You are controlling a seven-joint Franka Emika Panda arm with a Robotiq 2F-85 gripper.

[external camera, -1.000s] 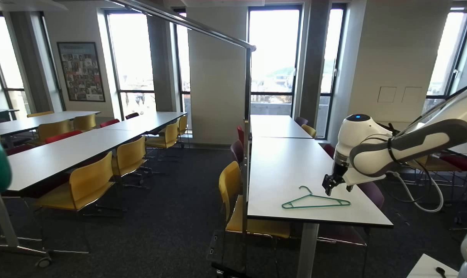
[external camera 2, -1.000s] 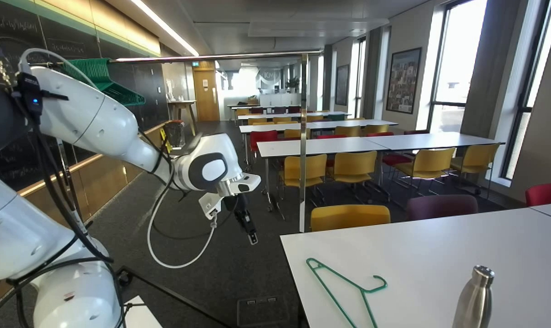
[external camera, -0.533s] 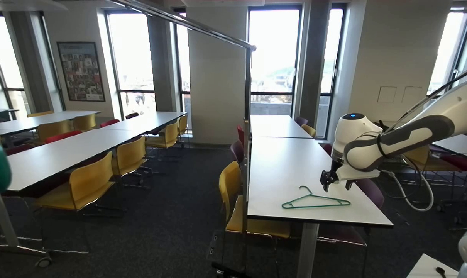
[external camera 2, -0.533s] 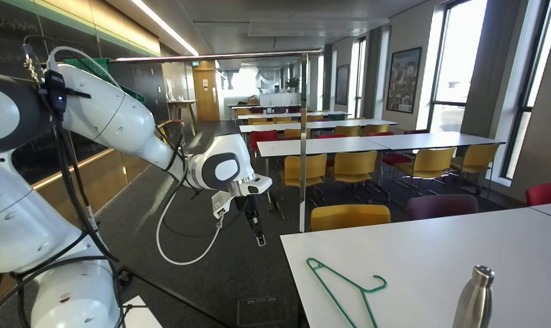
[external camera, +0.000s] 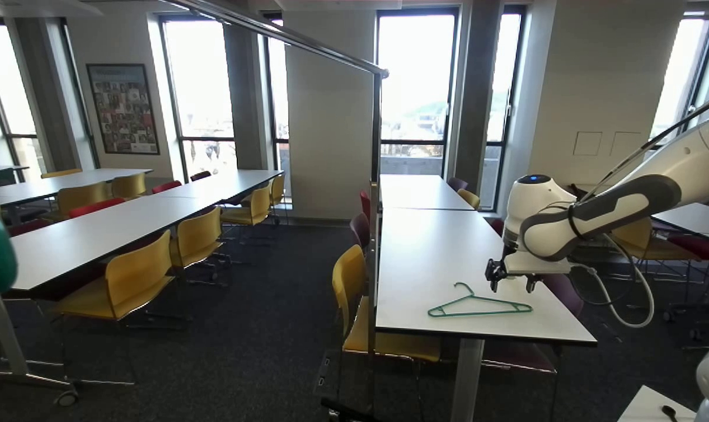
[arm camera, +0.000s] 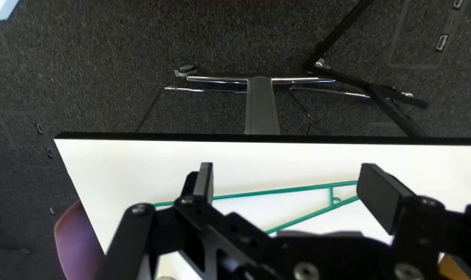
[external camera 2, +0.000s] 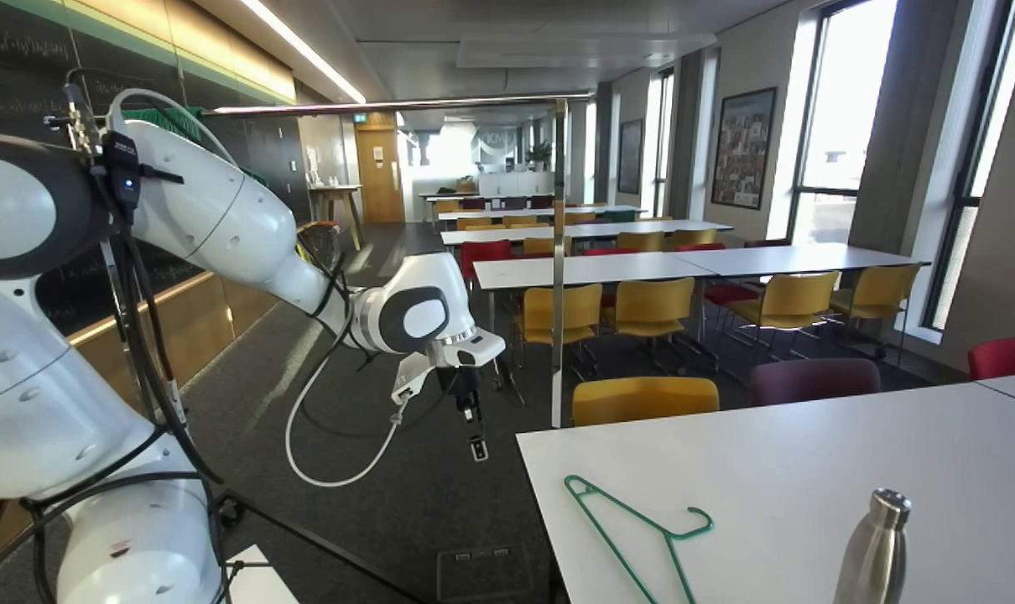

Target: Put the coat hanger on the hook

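In an exterior view, the coat hanger (external camera: 479, 298) is laid flat on the white table (external camera: 425, 252), near the edge set toward 6 o'clock. There its long bar is run from 9 to 3, the 3 end a touch higher, and the curved top is turned to 11. In an exterior view the curved top (external camera 2: 710, 523) is aimed at 2 or 3, the bar slanted from 11 down to 5 (lower end cut off by the frame). In the wrist view the bar is lined up roughly 9 to 3; the curved top is hidden by the gripper (arm camera: 287, 184). The jaws are spread wide apart, with the bar seen past and partly covered by the pads (arm camera: 379, 196). In an exterior view the gripper (external camera: 512, 287) is shown up toward 2 from the hanger, apart from it. Containers: one metal bottle (external camera 2: 870, 554), stood on the table, toward 3 from the hanger; contents are hidden by its opaque wall. A grey metal rail (external camera 2: 440, 104) is carried high, toward 12, on an upright post (external camera 2: 558, 277), well apart from the hanger.
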